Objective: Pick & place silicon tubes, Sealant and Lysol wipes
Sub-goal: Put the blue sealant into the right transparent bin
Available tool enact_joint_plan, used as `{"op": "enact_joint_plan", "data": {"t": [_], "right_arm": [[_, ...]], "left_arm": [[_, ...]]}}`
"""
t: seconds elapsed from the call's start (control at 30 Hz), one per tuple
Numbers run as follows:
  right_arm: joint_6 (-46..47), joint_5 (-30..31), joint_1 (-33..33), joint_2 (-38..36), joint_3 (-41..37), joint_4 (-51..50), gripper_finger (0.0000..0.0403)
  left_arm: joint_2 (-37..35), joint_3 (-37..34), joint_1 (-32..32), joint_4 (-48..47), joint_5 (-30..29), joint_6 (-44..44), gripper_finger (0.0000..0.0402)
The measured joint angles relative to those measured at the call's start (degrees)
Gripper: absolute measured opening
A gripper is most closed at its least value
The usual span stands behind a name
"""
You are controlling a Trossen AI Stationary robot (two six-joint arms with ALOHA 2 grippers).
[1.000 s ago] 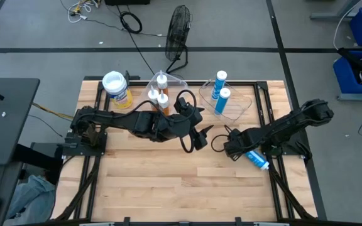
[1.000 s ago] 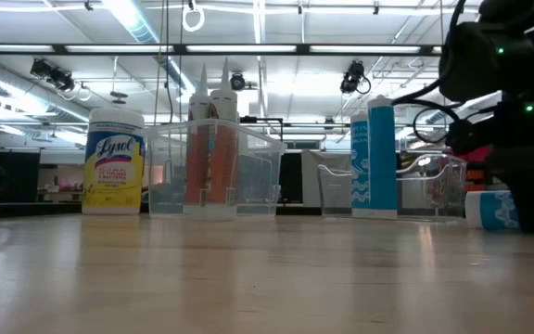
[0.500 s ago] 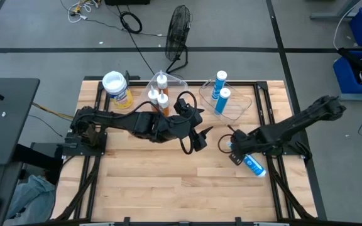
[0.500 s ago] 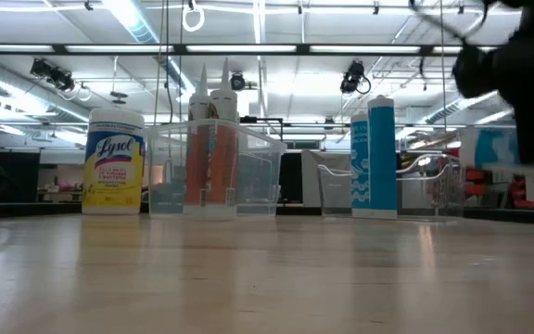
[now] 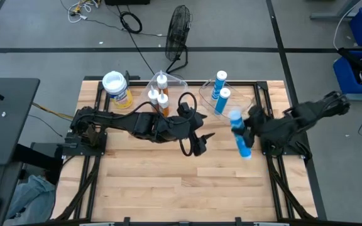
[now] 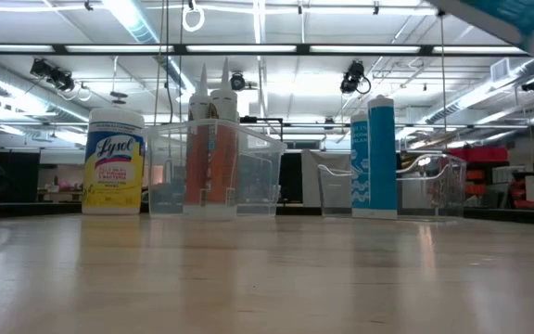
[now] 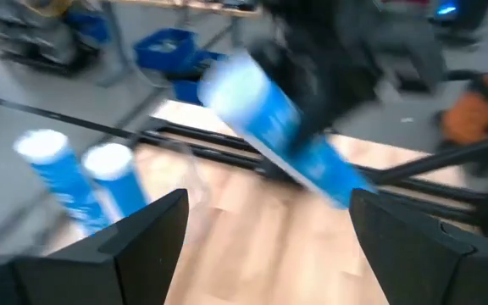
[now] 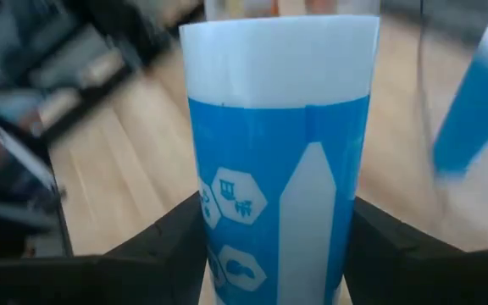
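The high camera looked straight down on the whole surface [image 5: 168, 182]; the low one faced level across it. Both wrist cameras closely shared the blue tube [image 5: 239, 135].

Two dark, near-black jointed arms: left arm [image 5: 131, 123], right arm [image 5: 294, 122]. Black cable loops beside the left wrist. Broad, flat, dark fingers [image 7: 138, 237].

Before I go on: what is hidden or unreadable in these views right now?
- Low view: the right pincer is out of frame; only an end of the carried blue-white tube shows at the top edge.
- Left wrist view: motion blur smears that tube's label.
- Right wrist view: the tube fills the middle of the frame, hiding the part of the table behind it.
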Motion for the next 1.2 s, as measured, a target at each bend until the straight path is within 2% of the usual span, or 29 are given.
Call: {"op": "enact_joint_plan", "data": {"t": [0.17,0.27,0.33,0.43,0.53,0.67,0.93,1.1,1.2], "right_arm": [[-12.3,8.8,0.0,-0.4,6.4,5.1,0.0206],[-20.7,10.7,0.0,-0.4,8.7,13.5,0.0206],[-27.1,10.7,0.0,-0.4,9.2,20.8,0.0206],[-36.7,7.8,0.0,-0.1,9.1,31.8,0.0206],[-42.8,5.0,0.0,0.3,9.1,38.4,0.0206],[-44.2,0.5,0.0,0.3,9.1,42.2,0.0206],[-44.0,-3.3,0.0,2.5,9.0,43.0,0.0206],[-45.3,-4.4,0.0,4.8,9.0,46.4,0.0206],[-46.4,-4.4,-0.1,5.8,9.0,47.3,0.0206]], "left_arm": [[0.0,0.0,0.0,0.2,8.4,-6.0,0.033],[0.0,0.0,0.0,0.8,9.4,-7.7,0.033],[0.0,0.0,0.0,2.6,9.5,-8.3,0.033],[0.0,0.0,0.4,7.7,12.9,-7.5,0.033],[0.0,0.0,0.7,11.7,15.2,-6.7,0.033],[0.0,0.0,1.4,13.1,15.3,-6.7,0.033],[0.0,0.0,2.8,17.0,15.4,-6.7,0.033],[0.0,0.0,4.1,20.4,20.5,-6.7,0.033],[0.0,0.0,4.5,21.7,21.5,-6.7,0.0331]]}}
